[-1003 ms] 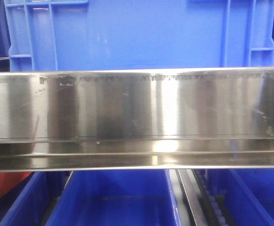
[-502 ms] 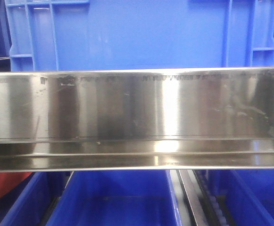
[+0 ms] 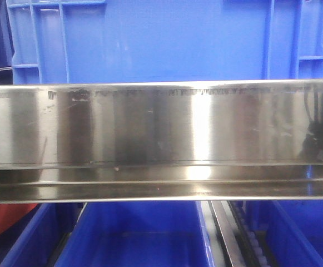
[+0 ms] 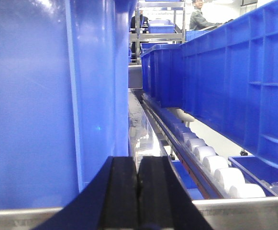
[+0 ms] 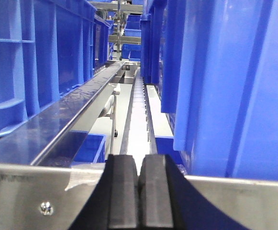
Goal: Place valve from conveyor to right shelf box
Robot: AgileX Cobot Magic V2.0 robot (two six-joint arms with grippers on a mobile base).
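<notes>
With both the left gripper and right gripper closed empty before the right shelf, fetching the unseen valve likely comes next.

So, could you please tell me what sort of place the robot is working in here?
Most likely a warehouse or factory parts store: rows of blue plastic bins sit on stainless-steel shelving, with white roller tracks between them and more racking behind.

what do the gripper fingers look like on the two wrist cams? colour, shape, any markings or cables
Left gripper and right gripper look alike: two matte black fingers with flat rectangular pads and flared, sloped outer shoulders. No markings, labels or cables are visible. The arms themselves are out of frame.
</notes>
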